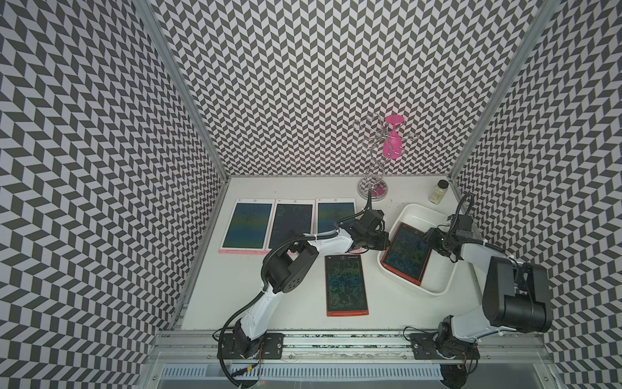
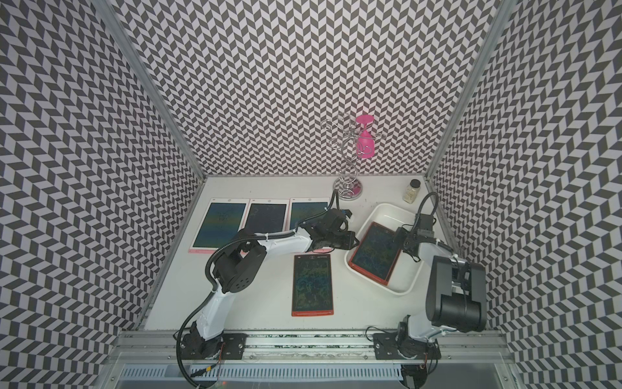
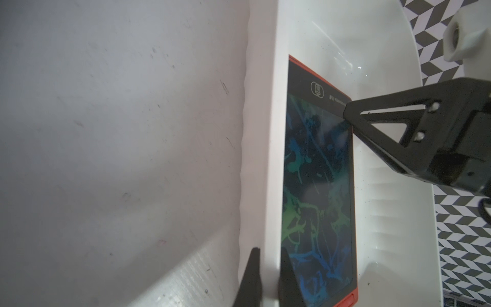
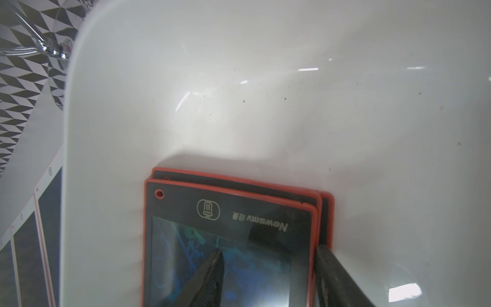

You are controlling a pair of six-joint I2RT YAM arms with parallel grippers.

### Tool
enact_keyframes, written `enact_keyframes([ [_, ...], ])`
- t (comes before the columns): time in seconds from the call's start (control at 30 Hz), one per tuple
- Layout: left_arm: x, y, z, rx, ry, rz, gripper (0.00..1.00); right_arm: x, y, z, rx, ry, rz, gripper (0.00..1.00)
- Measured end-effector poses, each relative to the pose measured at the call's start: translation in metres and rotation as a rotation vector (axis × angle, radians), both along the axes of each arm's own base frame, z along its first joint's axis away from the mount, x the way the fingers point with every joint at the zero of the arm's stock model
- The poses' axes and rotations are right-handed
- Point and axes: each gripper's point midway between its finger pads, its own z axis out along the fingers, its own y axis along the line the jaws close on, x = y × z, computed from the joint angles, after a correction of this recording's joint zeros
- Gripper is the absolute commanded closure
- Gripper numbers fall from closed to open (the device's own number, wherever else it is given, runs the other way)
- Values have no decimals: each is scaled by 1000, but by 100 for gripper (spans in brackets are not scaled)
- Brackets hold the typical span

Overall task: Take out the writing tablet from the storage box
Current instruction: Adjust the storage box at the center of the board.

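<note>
Left wrist: left end effector (image 3: 269, 251) tight on glossy storage box (image 3: 261, 133) rim, right end effector (image 3: 350, 119) ajar astride orange writing tablet (image 3: 316, 172)

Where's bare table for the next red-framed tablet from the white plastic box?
Near patch between the red-framed tablet on the table and the white plastic storage box; far strip beyond the three pink-framed tablets. Crowded: box, with left gripper and right gripper.

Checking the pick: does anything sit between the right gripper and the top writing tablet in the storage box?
Nothing visible: the right gripper is at the top writing tablet, one finger over its screen, one beside its edge, inside the storage box.
</note>
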Motion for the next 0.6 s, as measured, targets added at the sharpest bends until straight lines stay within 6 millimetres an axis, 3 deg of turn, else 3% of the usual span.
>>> enact_keyframes([
  [0.6, 0, 2, -3, 14, 3, 8, 100, -2, 14, 22, 70, -9, 41, 45],
])
